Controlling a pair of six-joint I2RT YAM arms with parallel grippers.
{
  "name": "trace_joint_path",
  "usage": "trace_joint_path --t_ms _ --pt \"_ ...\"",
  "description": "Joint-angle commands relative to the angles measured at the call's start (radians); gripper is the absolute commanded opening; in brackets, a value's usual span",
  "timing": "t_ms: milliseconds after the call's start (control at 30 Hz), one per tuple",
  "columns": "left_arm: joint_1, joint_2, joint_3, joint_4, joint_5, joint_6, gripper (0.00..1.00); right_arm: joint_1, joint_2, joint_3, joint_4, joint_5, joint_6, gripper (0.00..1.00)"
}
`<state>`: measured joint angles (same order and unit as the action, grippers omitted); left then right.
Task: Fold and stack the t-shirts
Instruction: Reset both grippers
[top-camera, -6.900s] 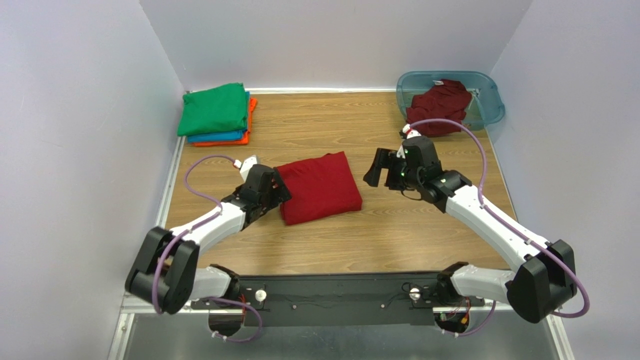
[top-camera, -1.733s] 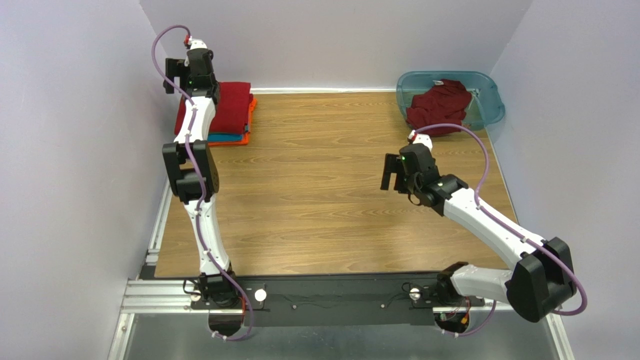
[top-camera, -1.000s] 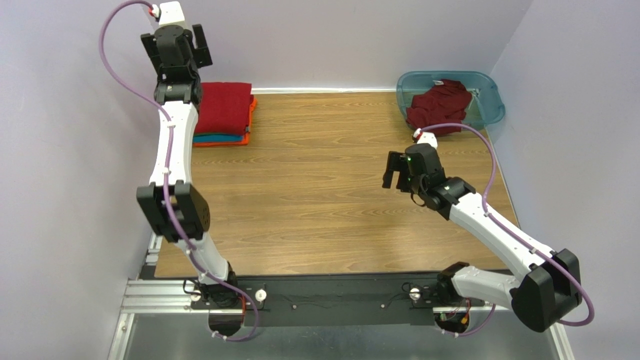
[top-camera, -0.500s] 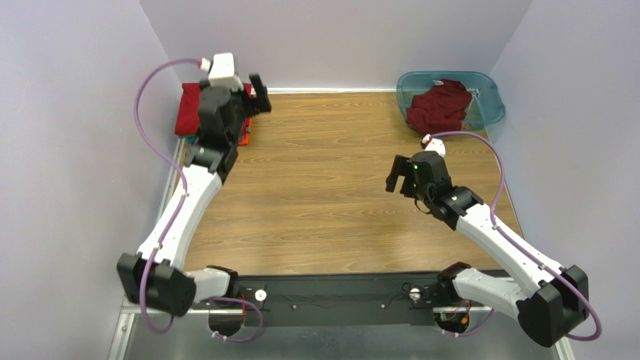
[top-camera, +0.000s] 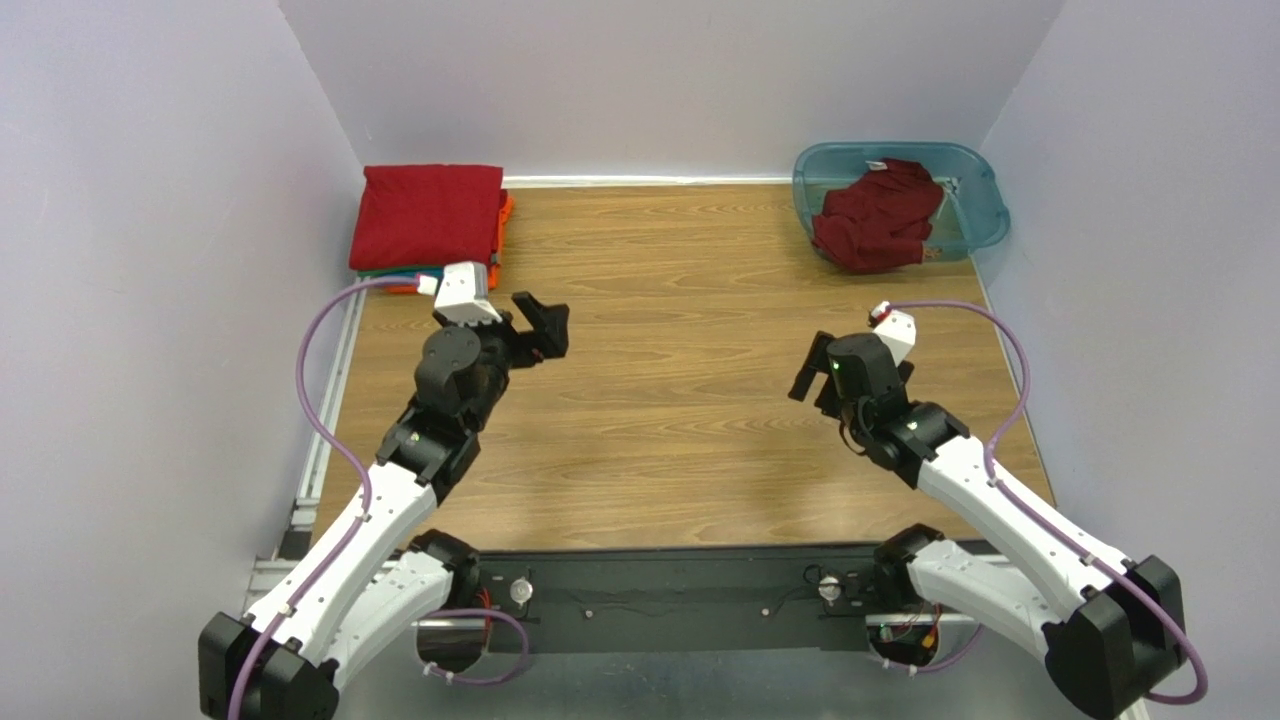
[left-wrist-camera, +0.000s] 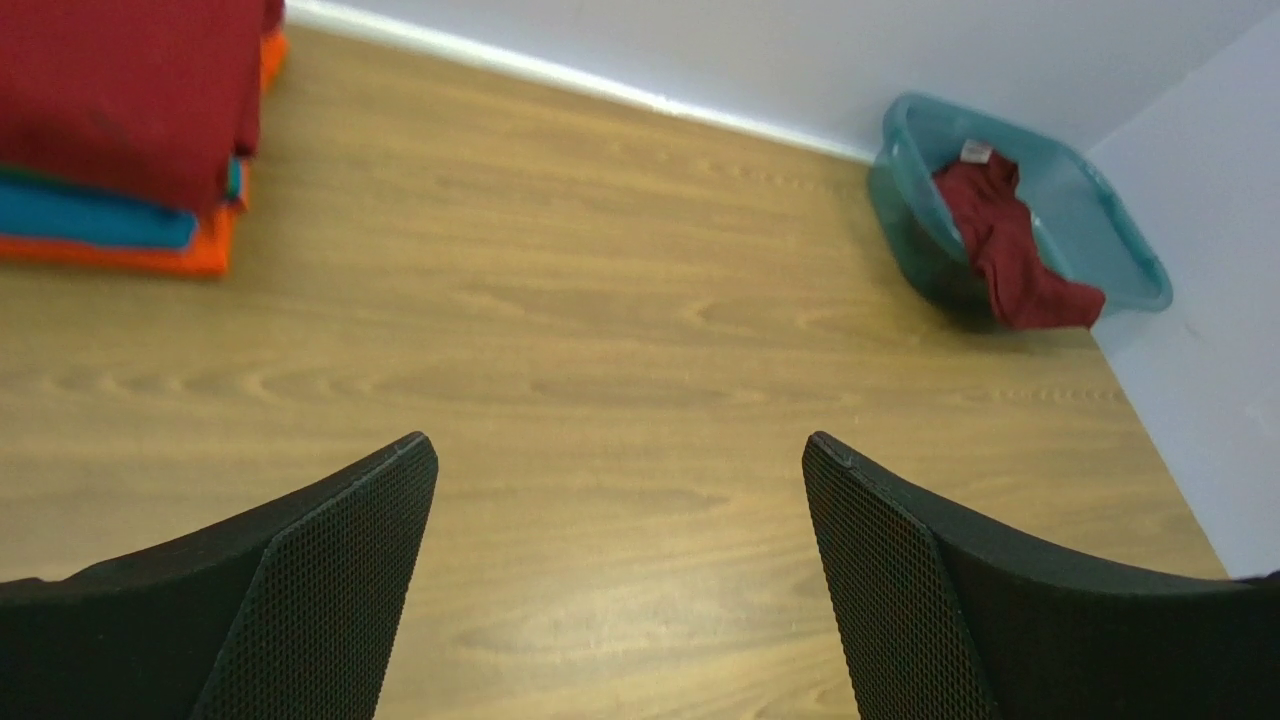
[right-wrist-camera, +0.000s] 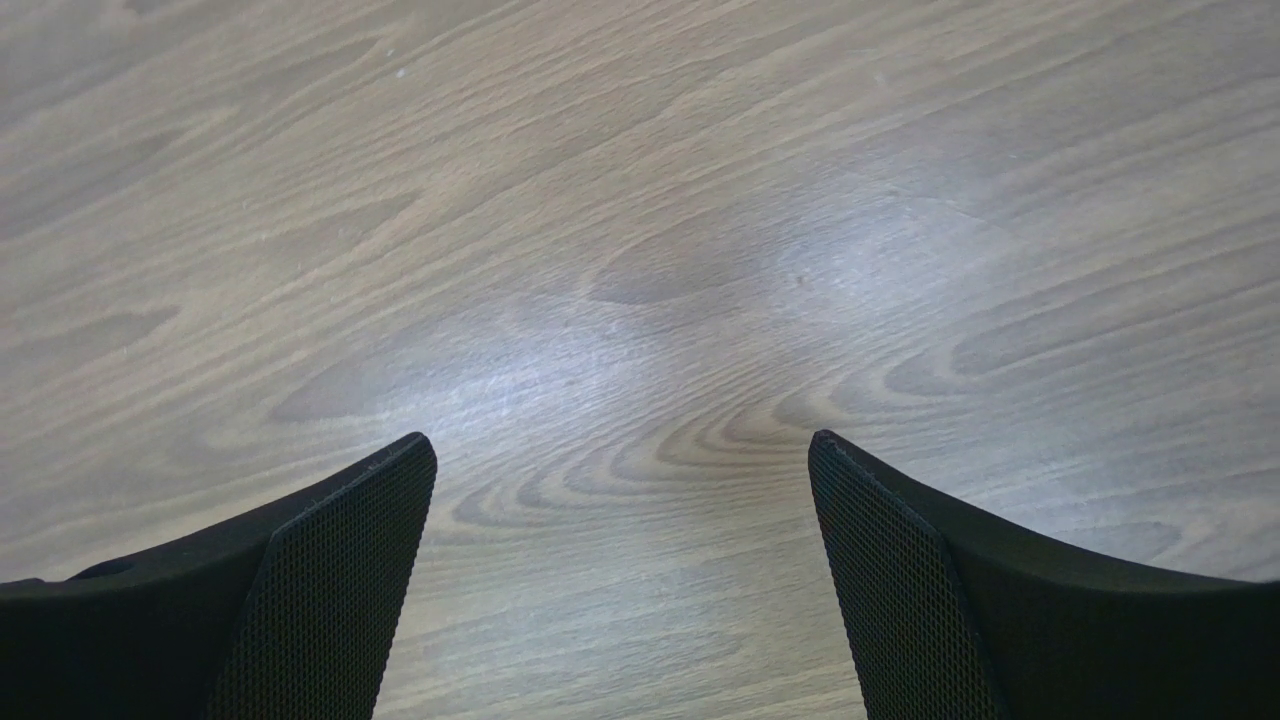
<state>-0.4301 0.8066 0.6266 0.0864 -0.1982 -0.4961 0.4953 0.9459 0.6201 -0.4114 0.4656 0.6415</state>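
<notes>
A stack of folded t-shirts (top-camera: 428, 218) sits at the far left corner, a dark red one on top, with blue and orange edges below; the green one is hidden. The stack also shows in the left wrist view (left-wrist-camera: 128, 120). A crumpled dark red t-shirt (top-camera: 876, 215) lies in the teal tub (top-camera: 974, 188), also seen in the left wrist view (left-wrist-camera: 1019, 248). My left gripper (top-camera: 544, 326) is open and empty over the table's left-middle, away from the stack. My right gripper (top-camera: 812, 378) is open and empty over bare wood at the right.
The teal plastic tub stands at the far right corner against the wall. White walls close in the table on three sides. A metal rail (top-camera: 323, 450) runs along the left edge. The arm bases sit on a black bar (top-camera: 676, 600) at the near edge.
My left arm has drawn back from the stack at the far left to the table's left-middle, empty. The dark red shirt stays on top of the stack. My right arm has pulled back nearer.
</notes>
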Motion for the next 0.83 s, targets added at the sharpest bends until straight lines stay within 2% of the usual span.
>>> trace_joint_path --t_ms 0,133,367,800 --pt "-0.033 -0.046 -0.091 0.010 -0.047 -0.088 0.98 -0.004 -0.056 -0.037 0.010 0.122 0.090 1.00" --pt "-0.041 -0.102 -0.169 -0.005 -0.112 -0.139 0.98 -0.003 -0.084 -0.063 0.008 0.127 0.075 1.00" --pt "-0.041 -0.138 -0.192 -0.057 -0.250 -0.156 0.98 -0.003 -0.064 -0.091 0.016 0.131 0.090 1.00" --pt "-0.041 -0.106 -0.188 -0.080 -0.300 -0.137 0.98 -0.003 -0.061 -0.091 0.147 -0.057 -0.003 1.00"
